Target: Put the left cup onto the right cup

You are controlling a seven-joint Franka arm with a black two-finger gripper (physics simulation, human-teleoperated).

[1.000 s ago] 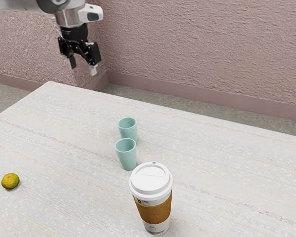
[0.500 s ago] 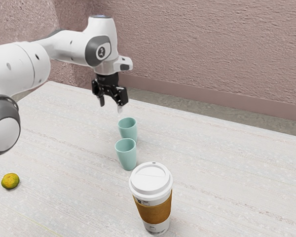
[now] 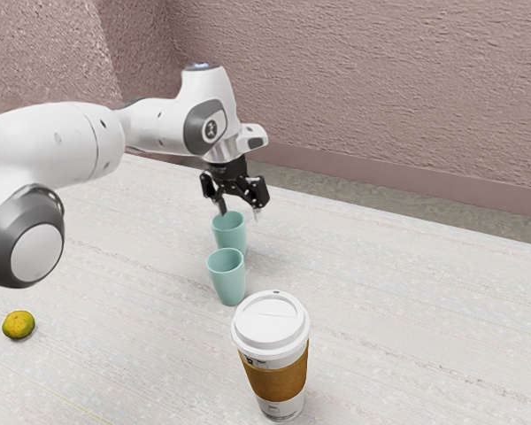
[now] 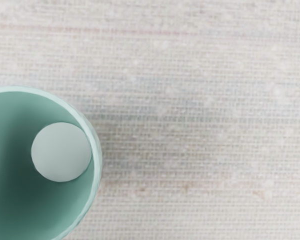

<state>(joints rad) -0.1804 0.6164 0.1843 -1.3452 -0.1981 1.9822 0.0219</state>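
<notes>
Two teal cups stand upright on the pale table [image 3: 407,292], close together. The far cup [image 3: 230,232] has my gripper [image 3: 238,211] just above its rim, fingers open and pointing down. The near cup [image 3: 226,274] stands a little in front of it, toward the camera. In the wrist view the far cup [image 4: 40,165] is seen from straight above, its inside and pale round bottom showing, with bare table [image 4: 205,125] beside it.
A tall white-lidded paper coffee cup with a brown sleeve [image 3: 271,354] stands at the table's front. A small yellow-green fruit [image 3: 19,324] lies at the exterior view's left. A rough pink wall [image 3: 380,71] runs behind the table.
My arm has swung down and toward the exterior view's right, from high at the back to just over the far cup. The cups have not moved.
</notes>
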